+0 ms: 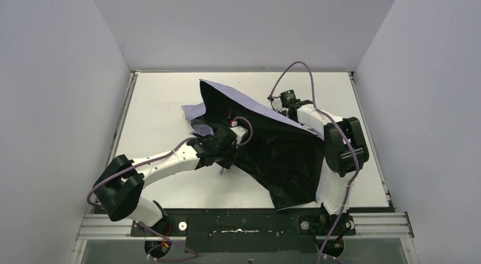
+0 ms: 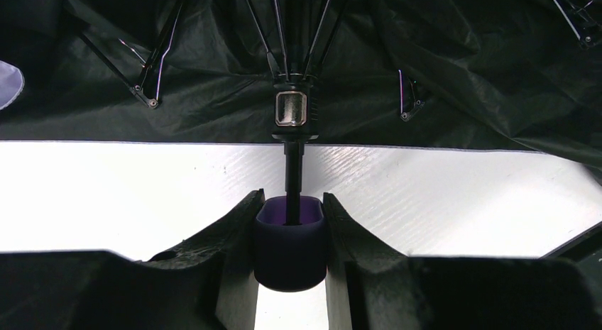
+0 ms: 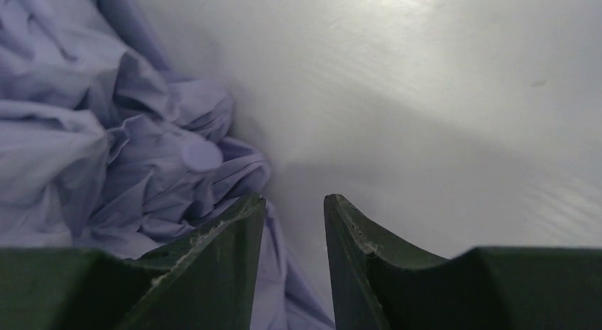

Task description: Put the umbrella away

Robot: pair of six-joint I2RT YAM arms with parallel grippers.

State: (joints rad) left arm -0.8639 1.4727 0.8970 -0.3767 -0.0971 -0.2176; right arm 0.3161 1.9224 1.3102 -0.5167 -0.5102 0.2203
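The umbrella [image 1: 283, 162] lies half open on the white table [image 1: 159, 105], its black inside facing up and its lavender outside [image 1: 244, 99] along the far edge. My left gripper [image 1: 227, 142] is shut on the umbrella's lavender handle [image 2: 289, 245]. The black shaft [image 2: 291, 167] runs from the handle to the runner [image 2: 290, 110], where the ribs fan out. My right gripper [image 1: 282, 100] is at the canopy's far edge. In the right wrist view it [image 3: 296, 198] is open beside crumpled lavender fabric [image 3: 106, 145] with a small round cap [image 3: 201, 155]. A fold of fabric lies low between the fingers.
Grey walls enclose the table on three sides. The table's metal rail [image 1: 244, 224] runs along the near edge by the arm bases. Purple cables [image 1: 300, 68] loop over both arms. Bare table [image 3: 440, 96] shows to the right of the right gripper.
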